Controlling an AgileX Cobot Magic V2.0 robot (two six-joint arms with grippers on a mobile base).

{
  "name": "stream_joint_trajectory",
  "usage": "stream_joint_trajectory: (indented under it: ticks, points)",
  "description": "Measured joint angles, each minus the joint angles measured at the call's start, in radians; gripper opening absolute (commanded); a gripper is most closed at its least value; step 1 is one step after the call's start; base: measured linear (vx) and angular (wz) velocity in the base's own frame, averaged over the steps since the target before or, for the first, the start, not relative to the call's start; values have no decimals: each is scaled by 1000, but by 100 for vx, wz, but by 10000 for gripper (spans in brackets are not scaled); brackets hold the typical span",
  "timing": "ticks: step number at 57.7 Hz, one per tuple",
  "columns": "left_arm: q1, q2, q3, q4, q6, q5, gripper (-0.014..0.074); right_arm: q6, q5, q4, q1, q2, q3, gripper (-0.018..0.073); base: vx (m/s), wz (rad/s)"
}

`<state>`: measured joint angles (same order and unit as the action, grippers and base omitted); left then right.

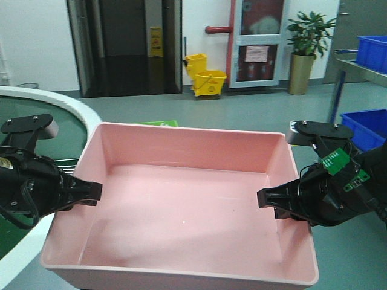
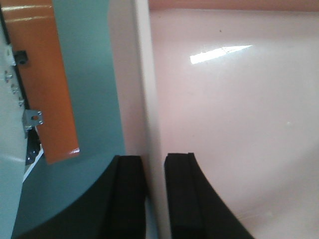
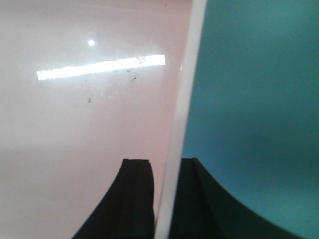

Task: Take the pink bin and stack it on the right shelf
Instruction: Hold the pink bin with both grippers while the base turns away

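The left gripper (image 1: pixel 91 192) and right gripper (image 1: pixel 266 198) each clamp narrowly on opposite walls of the shallow pale-pink plastic bin (image 1: pixel 181 145), held between them. Only the wrist views show jaws straddling the rim.

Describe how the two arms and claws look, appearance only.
Both are matte black. The left claw and right claw have thick, square-tipped fingers that widen in a curve toward the base. Black cables loop beside the left wrist; a small green circuit board sits on the right arm.
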<state>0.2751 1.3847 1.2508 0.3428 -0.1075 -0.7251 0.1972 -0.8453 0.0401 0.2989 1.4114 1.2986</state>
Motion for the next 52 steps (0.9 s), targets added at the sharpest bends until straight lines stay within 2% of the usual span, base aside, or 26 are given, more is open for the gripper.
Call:
stream_joint_trajectory:
  ticks: [32,52]
  points:
    - [0,0,0,1,0,0,-1,0,0,0,0,0,0,-8,17,-44]
    - [0,0,0,1,0,0,-1,0,0,-1,0,0,0,-8,27,-27]
